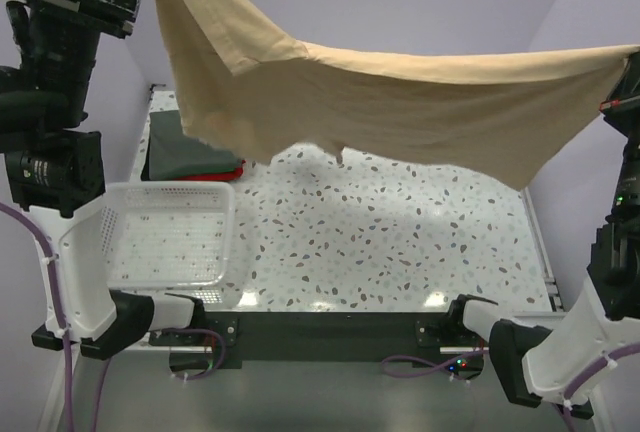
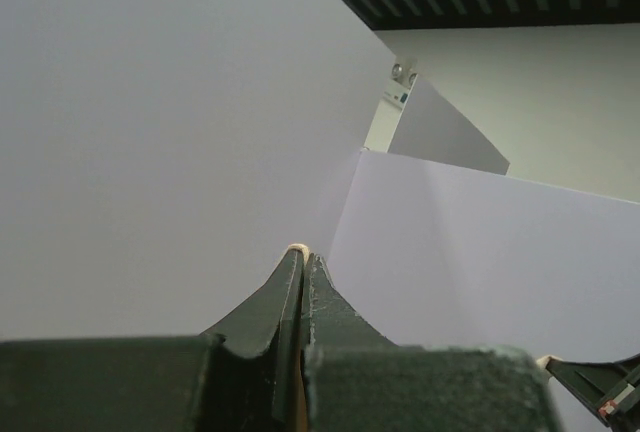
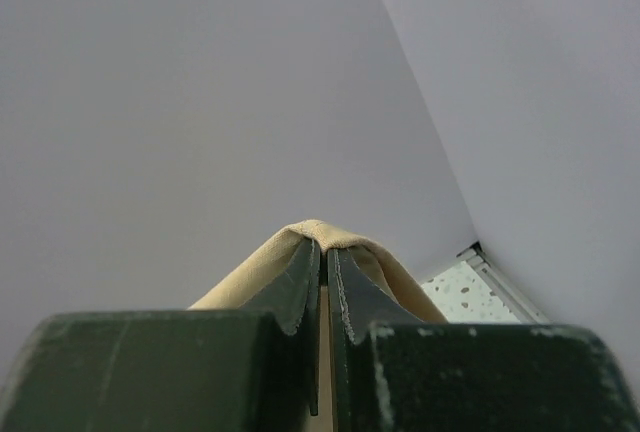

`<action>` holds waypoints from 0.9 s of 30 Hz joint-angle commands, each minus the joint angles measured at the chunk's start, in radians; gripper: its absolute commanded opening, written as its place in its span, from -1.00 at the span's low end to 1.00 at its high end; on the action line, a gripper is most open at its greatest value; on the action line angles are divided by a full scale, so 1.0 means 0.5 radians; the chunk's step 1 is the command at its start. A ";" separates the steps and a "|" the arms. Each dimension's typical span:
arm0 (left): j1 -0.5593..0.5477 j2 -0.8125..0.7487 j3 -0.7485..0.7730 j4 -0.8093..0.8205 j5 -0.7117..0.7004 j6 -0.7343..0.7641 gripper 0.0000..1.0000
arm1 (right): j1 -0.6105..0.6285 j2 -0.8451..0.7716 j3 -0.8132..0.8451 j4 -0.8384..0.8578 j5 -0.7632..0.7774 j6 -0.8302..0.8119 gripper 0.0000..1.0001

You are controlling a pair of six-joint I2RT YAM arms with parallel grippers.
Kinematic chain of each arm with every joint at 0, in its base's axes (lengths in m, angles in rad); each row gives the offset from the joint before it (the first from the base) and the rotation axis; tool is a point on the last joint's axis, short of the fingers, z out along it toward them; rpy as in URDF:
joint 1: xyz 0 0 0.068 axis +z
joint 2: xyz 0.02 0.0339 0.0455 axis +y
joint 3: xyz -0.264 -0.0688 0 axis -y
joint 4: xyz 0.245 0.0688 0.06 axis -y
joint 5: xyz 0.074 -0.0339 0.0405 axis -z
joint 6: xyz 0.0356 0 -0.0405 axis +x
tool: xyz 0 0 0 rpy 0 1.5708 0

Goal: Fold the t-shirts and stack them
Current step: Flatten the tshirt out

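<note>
Tan t-shirt [image 1: 400, 102] hung stretched in the air over the far half of the table [image 1: 400, 252], running from about 11 o'clock to about 3 o'clock in the overhead view, its lower edge sagging toward the middle without touching the surface. The left gripper [image 2: 302, 255] had its jaws pressed together on a sliver of tan cloth, and the right gripper [image 3: 325, 247] was likewise clamped on a fold of the same cloth that draped over both its tips, so each arm held one end of the shirt raised high. On the table at about 10 o'clock lay the dark grey-green t-shirt [image 1: 185, 152], flat and apparently folded. The red t-shirt [image 1: 228, 172] showed only as a thin edge at its near right corner, seemingly beneath it, and the hanging tan cloth hid part of both. I judged the task to be past halfway: two shirts looked folded and stacked, while the tan one was merely spread out, with laying it down, folding it and setting it on the pile all left to do. The white mesh basket [image 1: 170, 188] sat at about 8 o'clock, near the left arm's base, and no shirt or other thing could be seen in it, only its perforated floor.
</note>
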 commanded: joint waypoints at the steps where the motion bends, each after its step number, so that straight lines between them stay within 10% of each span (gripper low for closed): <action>1: 0.006 0.091 0.029 0.117 -0.050 0.021 -1.00 | 0.014 0.064 0.001 0.087 0.188 -0.037 -1.00; 6: 0.006 0.321 -0.161 0.323 0.050 -0.080 -1.00 | 0.030 0.254 -0.312 0.080 0.228 0.003 -1.00; 15: -0.034 1.697 0.148 0.134 0.370 -0.013 -0.76 | -0.001 0.796 -1.097 0.666 0.412 -0.012 -0.96; 17: -0.047 1.852 0.216 0.111 0.425 -0.015 -0.09 | -0.004 0.926 -1.088 0.645 0.418 -0.043 -0.53; 18: -0.068 1.913 0.195 0.114 0.434 -0.022 0.06 | -0.001 0.978 -1.073 0.630 0.412 -0.061 0.01; 21: -0.126 1.807 -0.081 0.206 0.416 0.055 0.28 | -0.004 1.125 -1.085 0.565 0.308 -0.129 0.75; 27: -0.258 1.527 -0.550 0.044 0.367 0.224 0.40 | -0.001 0.976 -1.419 0.645 0.099 -0.181 0.98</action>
